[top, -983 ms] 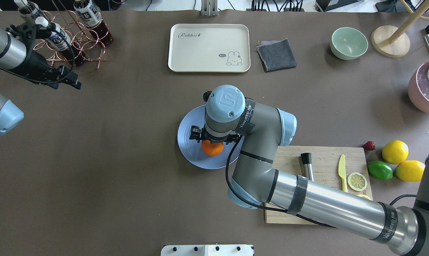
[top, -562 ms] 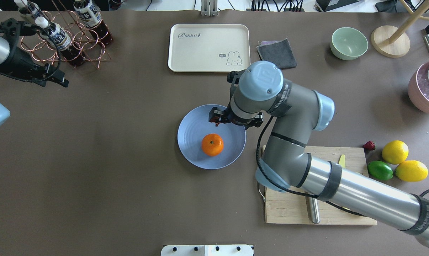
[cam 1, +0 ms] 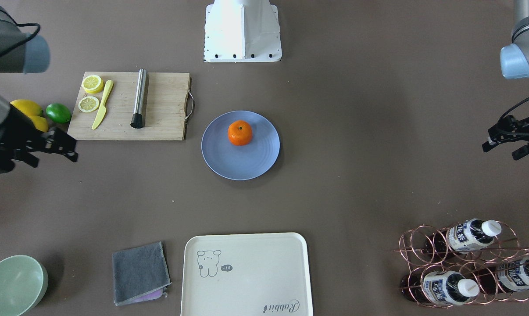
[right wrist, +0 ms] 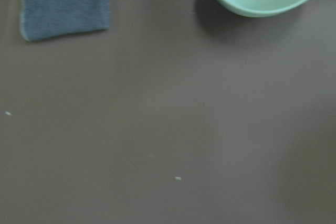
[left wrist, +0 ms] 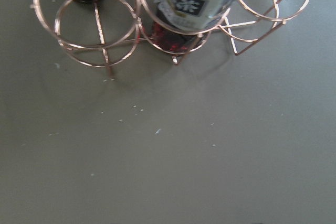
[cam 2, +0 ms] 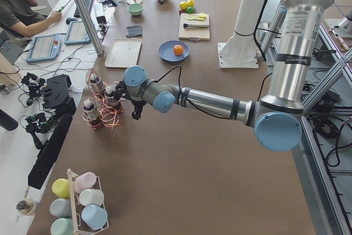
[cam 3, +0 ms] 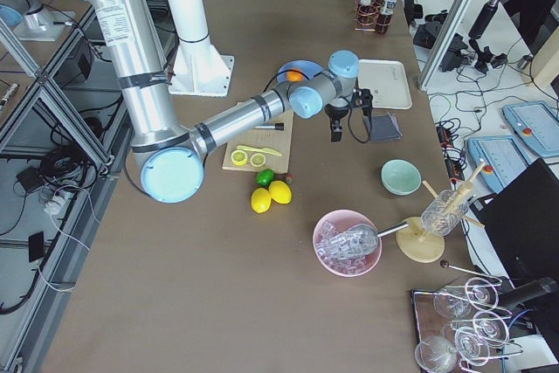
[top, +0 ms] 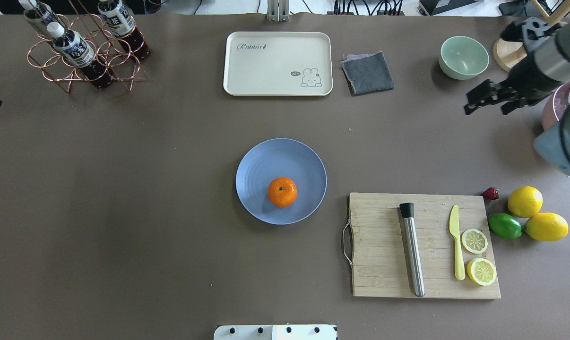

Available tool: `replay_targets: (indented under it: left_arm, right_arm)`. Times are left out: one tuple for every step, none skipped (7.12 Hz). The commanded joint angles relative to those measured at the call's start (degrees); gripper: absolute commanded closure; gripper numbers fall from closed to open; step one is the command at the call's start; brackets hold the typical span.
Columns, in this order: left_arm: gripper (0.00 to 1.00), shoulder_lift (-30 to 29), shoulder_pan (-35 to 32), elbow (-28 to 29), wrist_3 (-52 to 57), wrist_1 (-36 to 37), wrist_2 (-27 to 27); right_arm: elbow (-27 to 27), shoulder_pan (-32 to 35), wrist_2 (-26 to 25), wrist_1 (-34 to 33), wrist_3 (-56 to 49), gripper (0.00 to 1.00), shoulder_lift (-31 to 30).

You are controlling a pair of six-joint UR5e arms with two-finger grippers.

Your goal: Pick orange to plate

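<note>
The orange (top: 282, 191) sits on the plate (top: 259, 163), in its robot-side half, stem dimple straight up; being round, it has no long axis. Its skin is smooth, the plate matte with faint rings. The front view shows both grippers whole: the right gripper (cam 1: 55, 160) and left gripper (cam 1: 501, 151) hang far out on either side, fingers spread, empty. Overhead catches the right one too, but only the left one's tip.

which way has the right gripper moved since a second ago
Yes. The right gripper has left the plate, where the orange now sits, and swung to the view's upper right, beside the green bowl.
</note>
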Motion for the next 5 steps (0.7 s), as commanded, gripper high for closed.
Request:
replay_targets:
  left_arm:
    - [0.04,2.17,-8.15,-0.26,16.01,11.54,-1.04]
    - [0.03,5.05,-9.84,-0.17,16.5,13.33,-0.08]
    - [0.03,5.42,-10.2,0.09,18.68,13.7,2.02]
    - [0.03,5.78,-10.2,0.09,19.31,13.7,2.21]
    - [0.03,5.95,-10.2,-0.17,19.32,13.7,2.22]
  right_arm:
    - [-2.14,14.68,2.53,-1.99,-27.32,0.0,-11.8]
    - [-3.37,18.57,2.44,-6.27,-36.56,0.0,-12.8]
    - [-5.82,21.57,1.92,-8.32,-42.22,0.0,-12.81]
    - [-7.67,23.95,1.92,-8.42,-44.46,0.0,-12.81]
    - [-9.08,24.5,1.74,-8.08,-44.48,0.0,-12.72]
